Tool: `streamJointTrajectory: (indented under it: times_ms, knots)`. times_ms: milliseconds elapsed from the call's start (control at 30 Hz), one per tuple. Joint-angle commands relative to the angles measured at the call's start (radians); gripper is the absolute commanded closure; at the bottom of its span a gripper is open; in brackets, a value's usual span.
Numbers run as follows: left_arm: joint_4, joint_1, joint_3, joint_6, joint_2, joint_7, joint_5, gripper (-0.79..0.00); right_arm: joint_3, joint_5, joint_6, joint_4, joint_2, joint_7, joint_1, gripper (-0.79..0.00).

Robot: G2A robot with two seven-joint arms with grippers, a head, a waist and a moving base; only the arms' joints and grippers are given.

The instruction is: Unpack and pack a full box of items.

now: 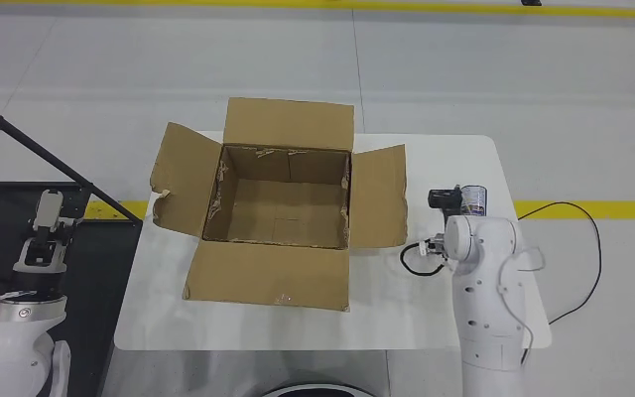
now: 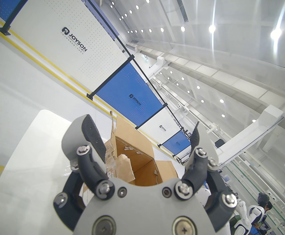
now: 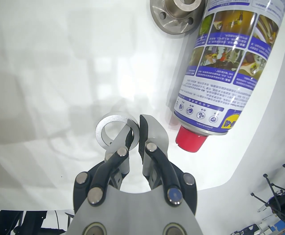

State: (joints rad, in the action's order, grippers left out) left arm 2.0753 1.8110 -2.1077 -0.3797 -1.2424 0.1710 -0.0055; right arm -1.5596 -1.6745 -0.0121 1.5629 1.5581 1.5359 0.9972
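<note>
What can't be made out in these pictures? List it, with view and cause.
Top view: spray can partly hidden by the right arm.
Right wrist view: the can's base and part of the flange are cut off by the top edge.
Right wrist view: whether the ring in the right tool touches the table, no side angle.

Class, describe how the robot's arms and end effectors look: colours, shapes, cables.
The right arm and left arm are glossy white, rounded shells. A black cable loops at the right wrist. The left end effector and right end effector each have a grey metal plate, black curved links with silver bolts, and black textured pads.
</note>
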Motion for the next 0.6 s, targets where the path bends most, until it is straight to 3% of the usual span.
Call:
streamJointTrajectory:
  times_ms: [0, 100, 267, 433, 533, 567]
  knots:
    - [0.000, 0.000, 0.000, 0.000, 0.000, 0.000, 0.000, -0.785, -0.002, 0.005, 0.000, -0.018, 0.001, 0.000, -0.003, 0.000]
    - [0.000, 0.000, 0.000, 0.000, 0.000, 0.000, 0.000, -0.785, -0.007, 0.005, 0.001, -0.050, 0.001, 0.000, -0.014, -0.015]
    - [0.000, 0.000, 0.000, 0.000, 0.000, 0.000, 0.000, -0.785, -0.010, 0.011, 0.001, -0.066, 0.003, 0.000, -0.020, -0.200]
    - [0.000, 0.000, 0.000, 0.000, 0.000, 0.000, 0.000, -0.785, -0.014, 0.017, 0.000, -0.064, 0.004, 0.000, -0.017, -0.326]
    - [0.000, 0.000, 0.000, 0.000, 0.000, 0.000, 0.000, -0.785, -0.017, 0.023, 0.000, -0.047, 0.004, 0.000, -0.011, -0.360]
    - [0.000, 0.000, 0.000, 0.000, 0.000, 0.000, 0.000, -0.785, -0.017, 0.029, 0.002, -0.035, 0.005, 0.000, -0.007, -0.416]
